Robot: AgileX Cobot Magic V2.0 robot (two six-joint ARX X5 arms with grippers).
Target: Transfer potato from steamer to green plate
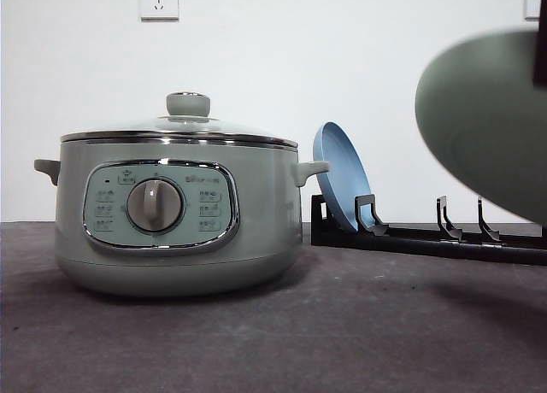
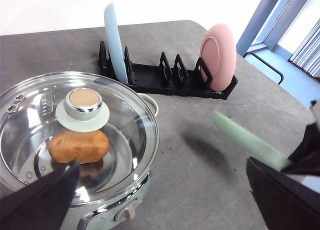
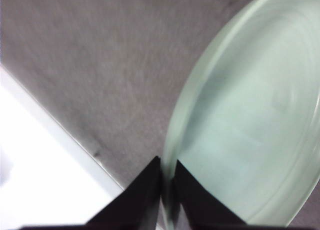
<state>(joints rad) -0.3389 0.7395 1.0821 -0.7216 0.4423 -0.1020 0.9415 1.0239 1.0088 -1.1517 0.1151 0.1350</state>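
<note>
Right end effector (image 3: 167,190) pinches the glossy mint-green round plate's (image 3: 250,130) rim; lower it flat onto the grey table (image 1: 342,325) beside the lidded sage-green steamer (image 1: 175,214).

There is one pot (image 2: 75,155) with one glass lid (image 2: 30,120). One potato (image 2: 79,146) sits inside it. There are three plates: one blue (image 2: 114,40), one pink (image 2: 219,55) and one green (image 2: 247,140). There is one black rack (image 2: 165,82). Two wall sockets are there too.
</note>
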